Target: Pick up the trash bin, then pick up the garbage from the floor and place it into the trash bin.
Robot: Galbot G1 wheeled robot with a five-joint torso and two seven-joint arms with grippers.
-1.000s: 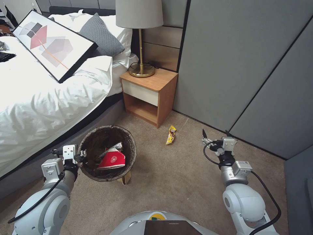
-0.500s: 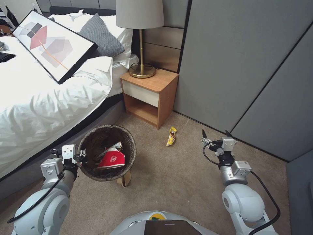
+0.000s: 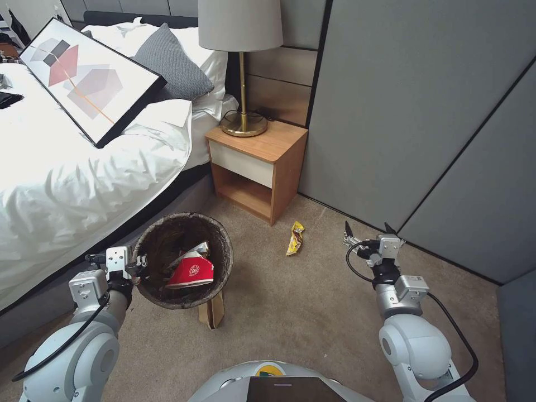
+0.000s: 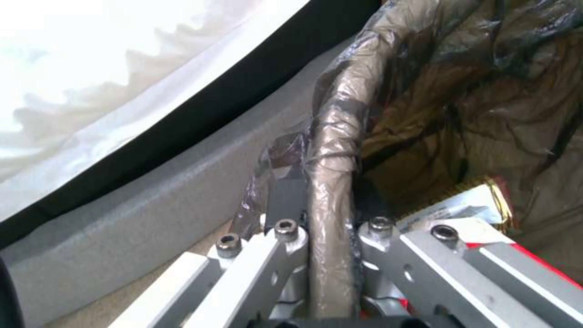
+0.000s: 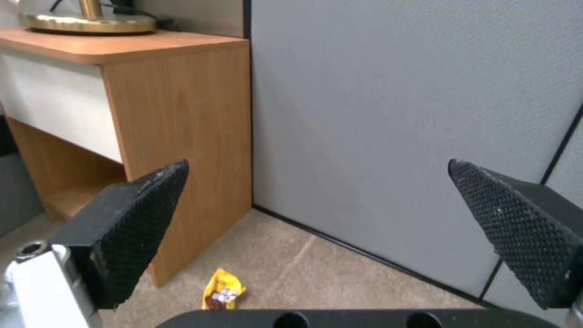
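A bedroom floor seen from above by a two-armed robot. On the left, the left gripper (image 3: pixel 135 263) is pinching the near-left rim of the trash bin (image 3: pixel 220 262), a small round bin lined with a wrinkled dark brown bag. In the left wrist view the bag-wrapped rim (image 4: pixel 333 182) runs straight between the metal fingers (image 4: pixel 285 232), one on the outside and one on the inside. The bin sits beside the bed (image 3: pixel 67 184), whose white duvet hangs down on the far left. Inside the bin lie a red-and-white wrapper (image 3: pixel 191 273) and other litter. A piece of brown paper (image 3: pixel 213 314) lies on the carpet (image 3: pixel 301 312) at the bin's near edge, partly tucked under it.

On the right, the right gripper (image 3: pixel 367 229) hangs above the carpet with its two black textured fingers (image 5: pixel 140 218) spread wide and nothing between them. A yellow snack packet (image 3: pixel 295 238) lies on the carpet between the bin and the right gripper, just near of the wooden nightstand (image 3: pixel 258 164). A brass lamp (image 3: pixel 241 67) stands on the nightstand. A grey panelled wall (image 3: pixel 413 111) fills the far right. A framed picture (image 3: pixel 89 78) and a grey pillow (image 3: pixel 170 64) rest on the bed
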